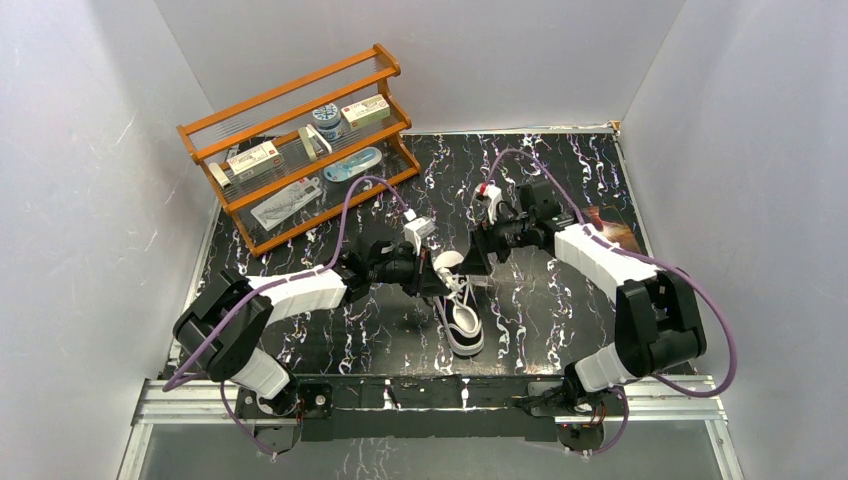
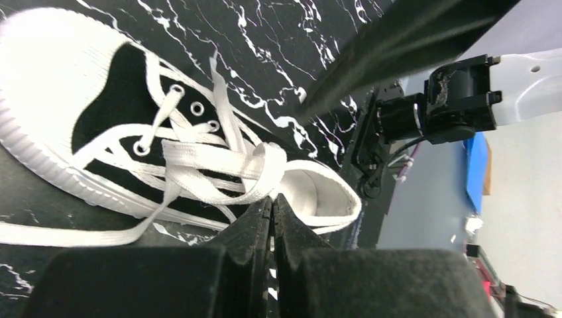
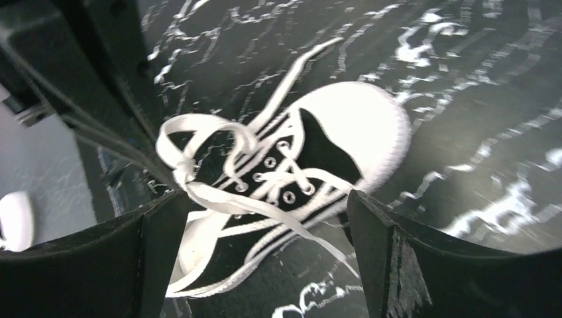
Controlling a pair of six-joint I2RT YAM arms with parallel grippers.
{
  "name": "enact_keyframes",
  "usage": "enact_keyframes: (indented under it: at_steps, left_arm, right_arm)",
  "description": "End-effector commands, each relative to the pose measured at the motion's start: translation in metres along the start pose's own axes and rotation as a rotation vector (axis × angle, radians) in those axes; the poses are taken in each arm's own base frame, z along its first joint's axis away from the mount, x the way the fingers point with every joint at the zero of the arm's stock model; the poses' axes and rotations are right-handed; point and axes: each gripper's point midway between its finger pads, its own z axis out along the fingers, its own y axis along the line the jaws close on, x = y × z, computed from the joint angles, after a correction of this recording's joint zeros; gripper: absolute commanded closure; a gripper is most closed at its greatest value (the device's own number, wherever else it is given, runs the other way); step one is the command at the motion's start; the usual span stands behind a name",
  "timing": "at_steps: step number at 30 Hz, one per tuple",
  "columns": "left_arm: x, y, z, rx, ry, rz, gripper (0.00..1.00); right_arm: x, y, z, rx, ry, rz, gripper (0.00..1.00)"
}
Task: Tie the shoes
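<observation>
no readable text, labels on boxes (image 1: 365, 110) on wooden rack (image 1: 190, 135) too small

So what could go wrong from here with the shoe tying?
The left tool pinches the lace loop only at its tips, so the loop may slip out. Nothing holds the shoe down, so a pull could drag or tip it. The open right tool hovers over the shoe and might snag the loose lace end.

Soft, even light is falling from above, throwing faint shadows on the glossy table (image 1: 560, 300). Blur is smearing the table around the sneaker (image 3: 325, 152) in the right wrist view.
</observation>
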Motion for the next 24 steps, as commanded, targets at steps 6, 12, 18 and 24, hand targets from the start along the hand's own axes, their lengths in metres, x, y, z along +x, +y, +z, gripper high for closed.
enact_keyframes:
  at_steps: [6,12,18,24]
  left_arm:
    - [-0.01,-0.032,-0.002,0.12,0.095,-0.135,1.0]
    - [-0.021,-0.034,-0.001,0.188,0.123,-0.214,1.0]
    - [-0.027,-0.036,-0.008,0.205,0.129,-0.236,1.0]
    - [-0.032,-0.036,-0.015,0.221,0.104,-0.269,1.0]
  right_arm:
    - [-0.023,0.01,-0.051,0.332,0.015,-0.095,0.01]
    - [-0.025,0.07,-0.035,0.077,-0.151,-0.656,0.13]
    - [0.007,0.082,-0.009,-0.165,-0.094,-0.602,0.42]
    - [0.014,0.078,0.002,-0.19,-0.114,-0.598,0.41]
